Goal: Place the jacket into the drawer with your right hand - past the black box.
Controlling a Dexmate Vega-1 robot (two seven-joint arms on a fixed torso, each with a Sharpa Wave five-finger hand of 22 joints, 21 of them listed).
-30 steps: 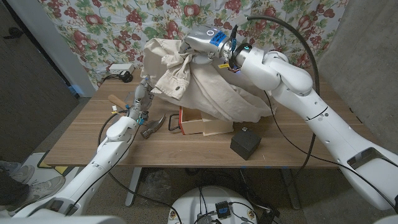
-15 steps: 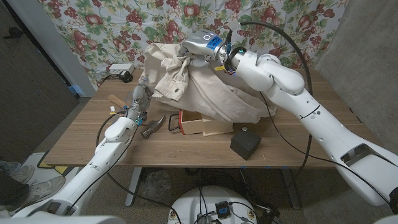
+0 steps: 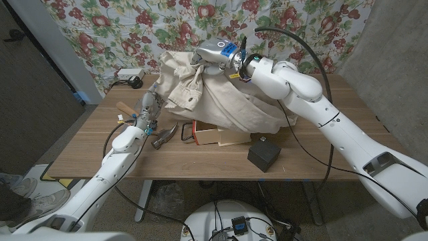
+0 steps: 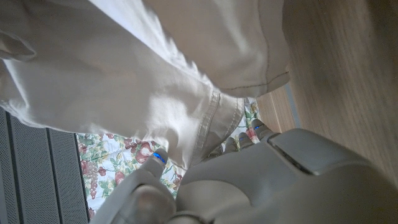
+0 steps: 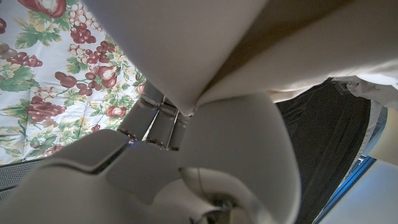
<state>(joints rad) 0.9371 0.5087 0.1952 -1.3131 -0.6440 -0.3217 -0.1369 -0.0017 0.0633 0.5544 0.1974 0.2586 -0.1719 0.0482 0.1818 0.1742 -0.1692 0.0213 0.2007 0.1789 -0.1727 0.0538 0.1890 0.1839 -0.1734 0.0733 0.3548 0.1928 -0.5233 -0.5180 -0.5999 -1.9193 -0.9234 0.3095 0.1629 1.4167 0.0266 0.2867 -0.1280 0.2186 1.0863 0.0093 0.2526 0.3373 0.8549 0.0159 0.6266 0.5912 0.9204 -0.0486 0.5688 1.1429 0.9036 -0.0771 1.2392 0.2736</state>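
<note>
My right hand [image 3: 212, 55] grips a bunch of the cream jacket [image 3: 227, 100] high above the table's back. The cloth hangs down from it and drapes over the far part of the open wooden drawer [image 3: 217, 134]. The black box [image 3: 263, 154] sits on the table just in front and to the right of the drawer. In the right wrist view, jacket fabric [image 5: 249, 43] is gathered right at that hand [image 5: 186, 168]. My left hand [image 3: 149, 107] points level by the jacket's left hem, holding nothing. The left wrist view has the hem [image 4: 205, 118] just beyond its fingers [image 4: 149, 168].
A hammer [image 3: 162, 137] lies left of the drawer, close to my left wrist. Its wooden handle reaches further left. A white plug block [image 3: 130, 73] sits at the back left. A floral curtain [image 3: 114, 30] hangs behind the table.
My right hand has moved left and slightly down with the jacket bunch, and the fabric has shifted left with it. The left hand has stayed in place.
</note>
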